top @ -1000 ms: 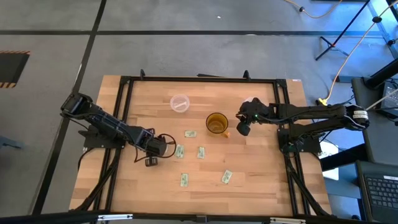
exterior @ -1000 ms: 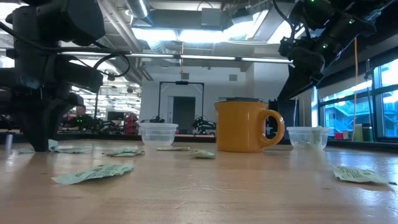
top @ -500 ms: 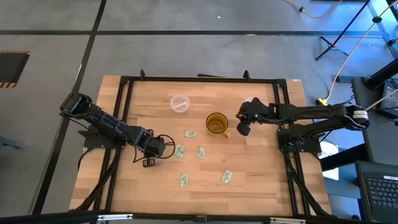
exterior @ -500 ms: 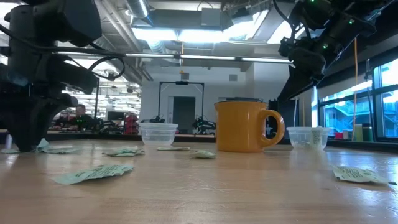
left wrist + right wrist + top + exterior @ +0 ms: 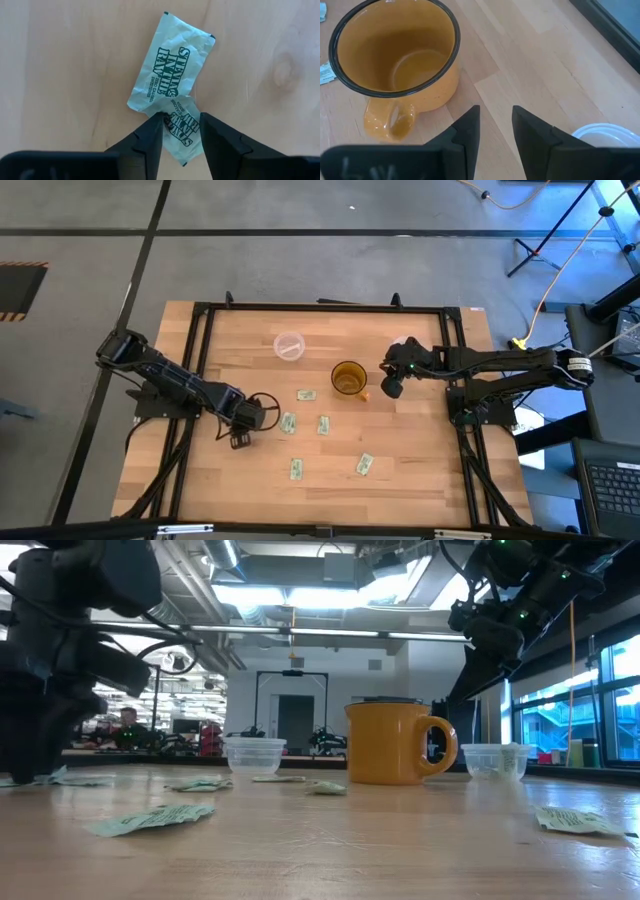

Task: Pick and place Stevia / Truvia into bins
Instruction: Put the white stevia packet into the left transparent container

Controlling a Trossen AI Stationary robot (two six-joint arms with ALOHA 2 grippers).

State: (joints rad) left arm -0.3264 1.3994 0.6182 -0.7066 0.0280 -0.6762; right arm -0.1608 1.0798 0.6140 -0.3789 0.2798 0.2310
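Two Stevia packets overlap on the wood in the left wrist view: an upper packet [image 5: 172, 67] and a lower packet [image 5: 181, 129] tucked partly under it. My left gripper [image 5: 181, 116] is open, pointing down at the table's left part [image 5: 239, 440], one finger on each side of the lower packet. More packets [image 5: 289, 423] [image 5: 323, 425] [image 5: 296, 469] [image 5: 365, 465] [image 5: 307, 394] lie flat. One clear cup [image 5: 289, 346] stands toward the far edge, another [image 5: 600, 136] beside my right gripper [image 5: 496, 109], which hovers open next to the amber mug [image 5: 348, 378]. My left gripper comes from above with its fingers [image 5: 150, 135] down on either side of the lower packet's end [image 5: 181, 125], which lies flat on the table. Whether the fingers touch the paper, I cannot tell.
The amber mug [image 5: 395, 65] stands empty at the table's middle, handle toward the right. A black frame [image 5: 200, 320] runs around the tabletop. Bare wood lies along the near edge [image 5: 330, 500]. People and equipment show in the room beyond the table.
My left gripper has shifted a little toward the table's left edge, staying low at the tabletop. My right arm has kept still.
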